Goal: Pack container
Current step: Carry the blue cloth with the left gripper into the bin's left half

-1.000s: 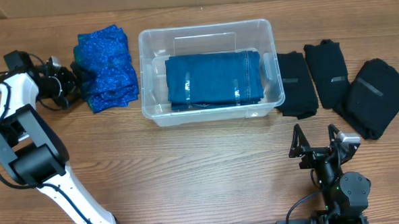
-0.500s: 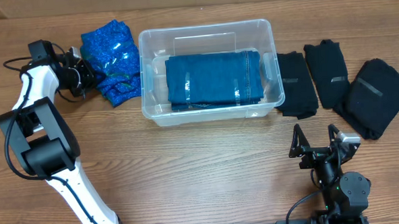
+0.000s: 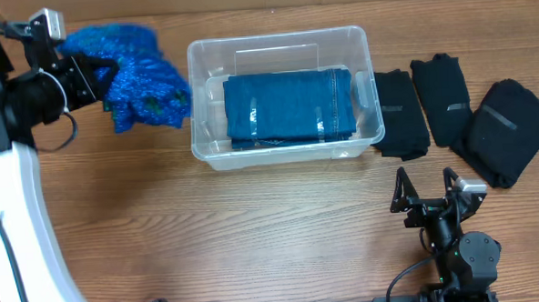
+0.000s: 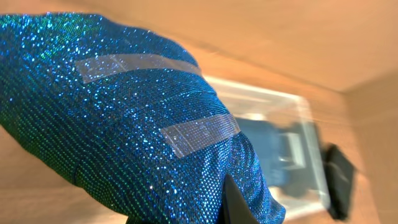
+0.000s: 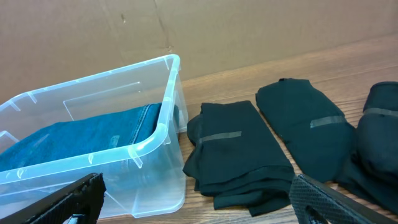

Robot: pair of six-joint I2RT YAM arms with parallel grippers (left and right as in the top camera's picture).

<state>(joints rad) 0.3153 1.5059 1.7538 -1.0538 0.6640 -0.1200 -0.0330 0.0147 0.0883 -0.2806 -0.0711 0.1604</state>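
Observation:
The container [image 3: 273, 34], a clear plastic bin, stands at the table's back centre with a folded blue garment [image 3: 290, 105] inside. Left of it, a sparkly blue taped bundle [image 3: 139, 79] hangs raised above the table, with my left gripper [image 3: 88, 72] shut on its left end. The left wrist view is filled by the bundle [image 4: 124, 112], with one dark finger [image 4: 236, 208] pressed against it and the container [image 4: 292, 149] blurred beyond. My right gripper [image 3: 426, 185] stands open near the front right, facing the folded black garments, with nothing between its fingers.
Three folded black garments lie right of the container: one [image 3: 402, 113] beside its wall, one [image 3: 442, 87] further back, and a larger one [image 3: 510, 131] at the far right. A cardboard wall [image 5: 186, 31] backs the table.
My left gripper closed on the sparkly bundle, then lifted it off the table and carried it slightly right toward the container. The right arm has not moved.

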